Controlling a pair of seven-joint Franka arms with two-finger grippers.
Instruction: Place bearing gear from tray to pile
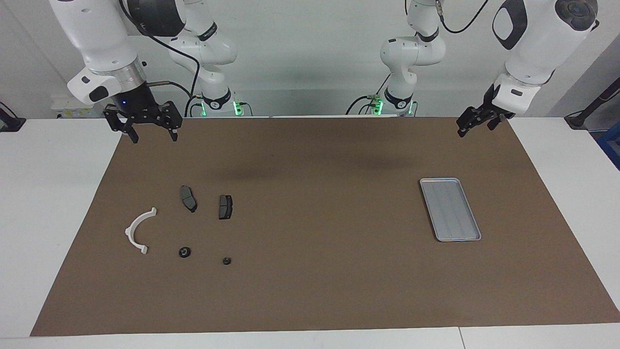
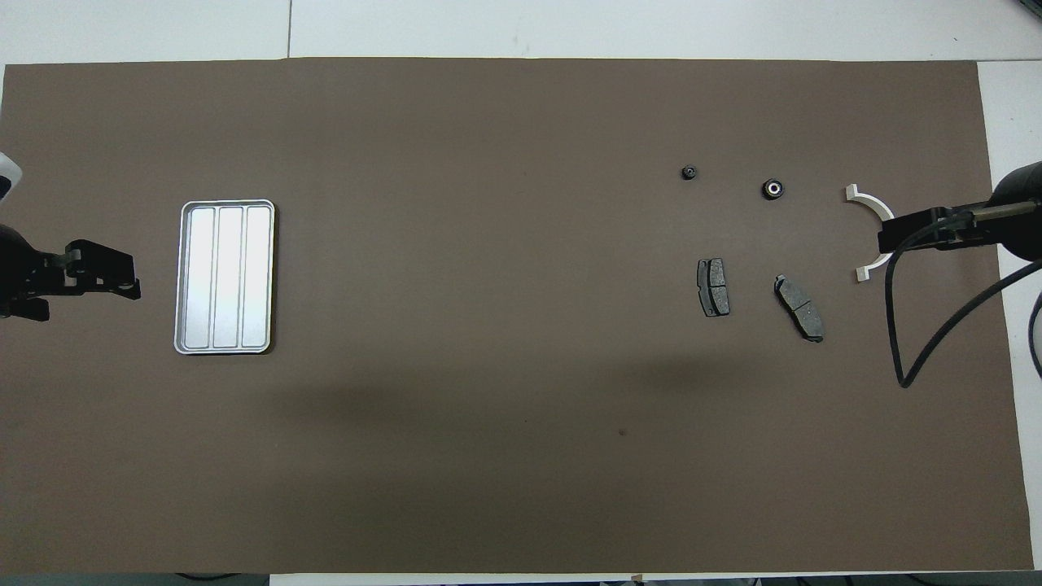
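Brown mat (image 1: 310,291) covers most of your table (image 1: 48,218). Your right arm (image 1: 104,53) hangs its right jaws, spread wide and holding nothing, over the mat's edge at that arm's end. Your left arm (image 1: 525,58) holds its left jaws, also spread and holding nothing, over the mat's edge at its own end.

Close to the left jaws and well apart from the right jaws, the tray (image 1: 450,209) lies flat on the mat. Over at the right jaws' end lies the pile: the white bracket (image 1: 130,231), then two brake pads (image 1: 188,198) (image 1: 225,207) side by side but apart. With them, not in the tray, lie two small black bearing gears, the larger gear (image 1: 184,252) beside the bracket's end, the smaller gear (image 1: 226,261) just along from it.
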